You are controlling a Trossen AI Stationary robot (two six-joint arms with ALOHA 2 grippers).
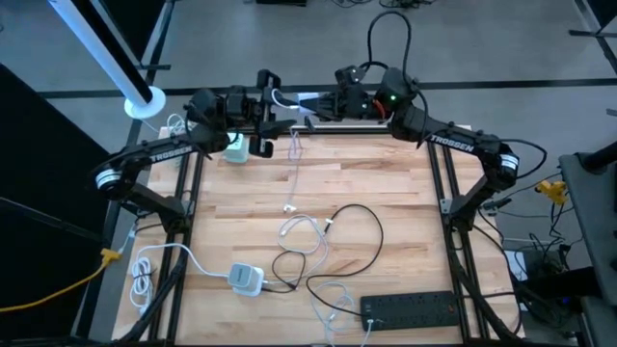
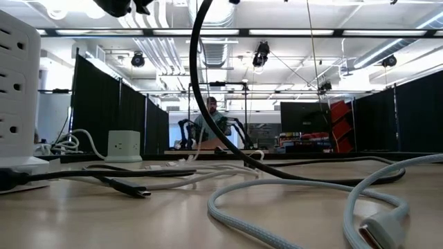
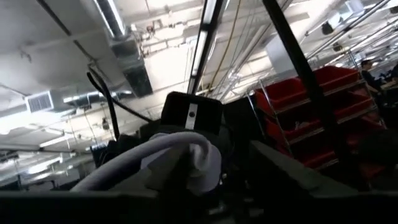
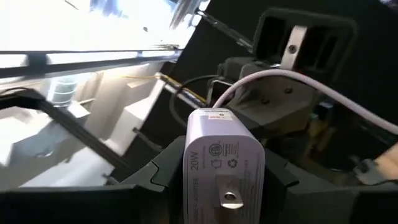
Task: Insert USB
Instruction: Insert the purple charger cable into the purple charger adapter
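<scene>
At 12 o'clock above the table's far edge | charger is clamped in right gripper | cable is loose beside open left gripper | plug is faced by charger end-on along the 9–3 line, both arms equally near

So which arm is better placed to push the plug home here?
Left, probably. Its claw is open beside the white cable, pointing toward the white charger that the right claw clamps. The right arm seems best used just holding the charger steady.
</scene>
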